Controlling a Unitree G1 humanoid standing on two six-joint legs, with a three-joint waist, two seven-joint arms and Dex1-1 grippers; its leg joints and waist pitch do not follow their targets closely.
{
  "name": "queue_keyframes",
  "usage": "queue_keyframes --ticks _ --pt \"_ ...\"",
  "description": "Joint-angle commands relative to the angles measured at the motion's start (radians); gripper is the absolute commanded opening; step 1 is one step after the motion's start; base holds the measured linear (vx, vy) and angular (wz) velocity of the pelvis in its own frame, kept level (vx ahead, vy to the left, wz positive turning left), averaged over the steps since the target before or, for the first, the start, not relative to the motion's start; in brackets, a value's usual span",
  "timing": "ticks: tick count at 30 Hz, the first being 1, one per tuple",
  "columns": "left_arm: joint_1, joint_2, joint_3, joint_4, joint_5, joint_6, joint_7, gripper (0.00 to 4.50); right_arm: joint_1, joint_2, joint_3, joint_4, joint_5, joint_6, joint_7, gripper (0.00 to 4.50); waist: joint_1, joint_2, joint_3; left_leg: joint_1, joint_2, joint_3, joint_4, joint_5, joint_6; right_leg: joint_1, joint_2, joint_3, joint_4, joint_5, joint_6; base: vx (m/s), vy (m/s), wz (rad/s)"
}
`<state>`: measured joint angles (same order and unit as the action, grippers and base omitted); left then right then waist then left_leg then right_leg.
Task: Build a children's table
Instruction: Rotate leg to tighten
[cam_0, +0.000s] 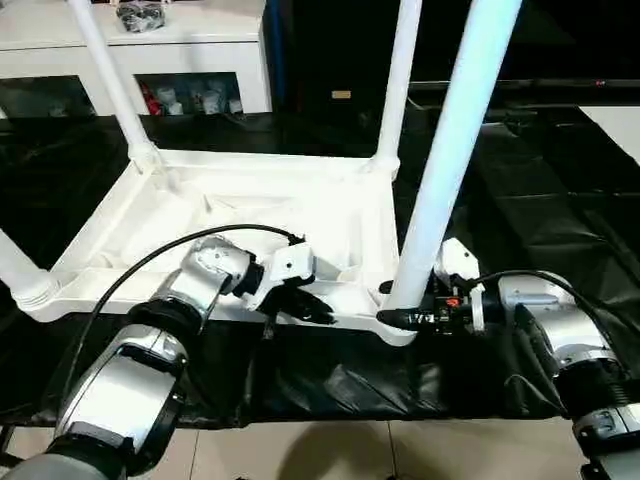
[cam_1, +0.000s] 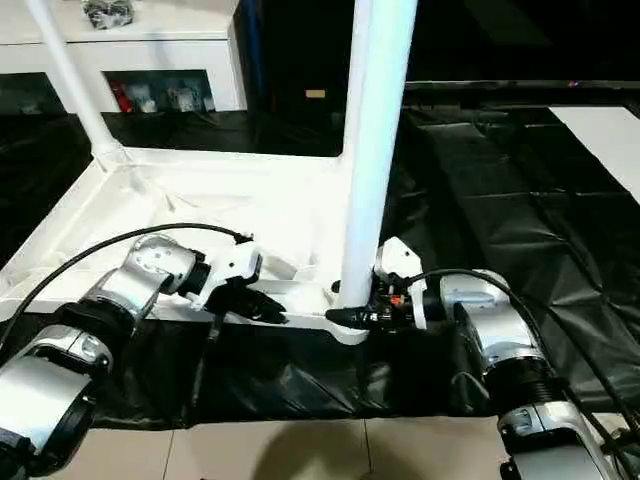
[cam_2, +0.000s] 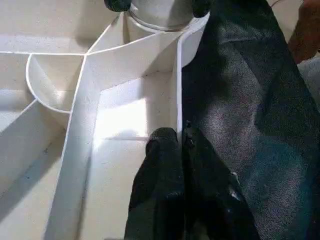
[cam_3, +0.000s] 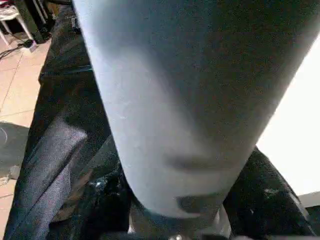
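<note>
White plastic leg (cam_0: 450, 150): stiff, light, slick; right gripper (cam_0: 400, 316) grasps its base, left gripper (cam_0: 318, 310) clenched empty on tabletop (cam_0: 240, 215) rim.

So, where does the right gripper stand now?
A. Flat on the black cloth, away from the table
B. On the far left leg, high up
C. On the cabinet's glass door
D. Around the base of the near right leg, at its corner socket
D: the right gripper has one black finger on each side of the near right leg just above its corner socket on the upturned tabletop.
</note>
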<state>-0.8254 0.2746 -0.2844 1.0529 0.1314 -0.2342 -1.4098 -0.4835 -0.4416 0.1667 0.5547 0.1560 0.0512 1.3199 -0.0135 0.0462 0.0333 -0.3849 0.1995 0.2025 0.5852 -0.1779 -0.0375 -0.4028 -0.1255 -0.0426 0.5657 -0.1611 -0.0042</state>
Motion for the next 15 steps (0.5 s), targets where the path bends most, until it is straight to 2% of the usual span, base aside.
queue_keyframes --ticks 1,3,4,7,8,9,11,12,13,14,15 --pt "-0.017 0.011 -0.009 0.016 0.012 0.015 0.018 0.00 0.026 0.020 0.055 0.000 -0.007 0.042 0.052 2.04 0.005 -0.014 -0.056 0.017 0.026 -0.004 -0.077 -0.306 0.069 0.039 -0.009 0.008 -0.053 -0.228 -0.253 0.000 0.000 0.00" --pt "-0.020 0.000 0.003 0.017 0.009 0.042 0.050 0.00 0.035 0.033 0.041 -0.001 0.011 0.067 0.024 2.04 0.005 -0.012 -0.056 0.019 0.027 -0.004 -0.077 -0.309 0.066 0.039 -0.008 0.008 -0.053 -0.229 -0.256 0.000 0.000 0.00" --pt "-0.020 -0.011 0.012 0.019 0.006 0.055 0.080 0.00 0.049 0.048 0.030 -0.019 0.025 0.090 -0.009 2.03 0.005 -0.014 -0.055 0.018 0.027 -0.004 -0.078 -0.313 0.063 0.039 -0.007 0.008 -0.054 -0.235 -0.254 0.000 0.000 0.00" --pt "-0.018 -0.029 0.016 0.014 0.010 0.071 0.133 0.00 0.062 0.079 0.009 -0.012 0.018 0.089 -0.093 2.03 0.007 -0.014 -0.052 0.019 0.028 -0.004 -0.081 -0.336 0.050 0.034 -0.009 0.010 -0.058 -0.283 -0.239 0.000 0.000 0.00" --pt "-0.014 -0.052 0.018 0.003 0.011 0.089 0.171 0.00 0.063 0.116 -0.013 0.023 -0.007 0.064 -0.208 2.03 0.001 -0.016 -0.047 0.019 0.025 -0.007 -0.084 -0.388 0.030 0.029 -0.010 0.010 -0.066 -0.374 -0.212 0.000 0.000 0.00" --pt "-0.011 -0.068 0.017 -0.003 0.014 0.104 0.198 0.00 0.053 0.141 -0.030 0.054 -0.015 0.070 -0.279 2.03 -0.005 -0.011 -0.045 0.023 0.022 -0.012 -0.086 -0.428 0.012 0.025 -0.012 0.008 -0.072 -0.447 -0.188 0.000 0.000 0.00" --pt "-0.009 -0.093 0.016 -0.010 0.016 0.122 0.230 0.00 0.039 0.177 -0.056 0.094 -0.022 0.066 -0.375 2.02 -0.022 -0.014 -0.041 0.026 0.020 -0.019 -0.088 -0.485 -0.012 0.016 -0.011 0.005 -0.081 -0.525 -0.157 0.000 0.000 0.00" --pt "-0.010 -0.136 0.020 -0.016 0.014 0.150 0.288 0.00 0.010 0.231 -0.098 0.145 -0.019 0.084 -0.512 2.01 -0.035 -0.007 -0.039 0.026 0.017 -0.026 -0.090 -0.516 -0.030 0.015 -0.011 0.001 -0.083 -0.575 -0.137 -0.052 0.012 -0.08" --pt "-0.010 -0.136 0.020 -0.016 0.014 0.150 0.288 0.00 0.010 0.231 -0.098 0.145 -0.019 0.084 -0.512 2.00 -0.042 -0.009 -0.038 0.026 0.015 -0.029 -0.091 -0.534 -0.036 0.014 -0.010 -0.003 -0.088 -0.598 -0.124 -0.052 0.012 -0.08" --pt "-0.020 -0.189 0.029 -0.010 0.009 0.177 0.355 0.00 -0.024 0.282 -0.119 0.195 -0.028 0.076 -0.627 2.00 -0.056 -0.009 -0.038 0.028 0.013 -0.034 -0.091 -0.562 -0.041 0.012 -0.009 -0.008 -0.094 -0.626 -0.102 -0.054 0.024 -0.10" --pt "-0.023 -0.207 0.031 -0.008 0.008 0.185 0.376 0.00 -0.036 0.297 -0.124 0.212 -0.032 0.072 -0.662 2.00 -0.072 -0.011 -0.038 0.027 0.010 -0.041 -0.091 -0.584 -0.042 0.015 -0.009 -0.016 -0.101 -0.644 -0.089 -0.052 0.027 -0.09"
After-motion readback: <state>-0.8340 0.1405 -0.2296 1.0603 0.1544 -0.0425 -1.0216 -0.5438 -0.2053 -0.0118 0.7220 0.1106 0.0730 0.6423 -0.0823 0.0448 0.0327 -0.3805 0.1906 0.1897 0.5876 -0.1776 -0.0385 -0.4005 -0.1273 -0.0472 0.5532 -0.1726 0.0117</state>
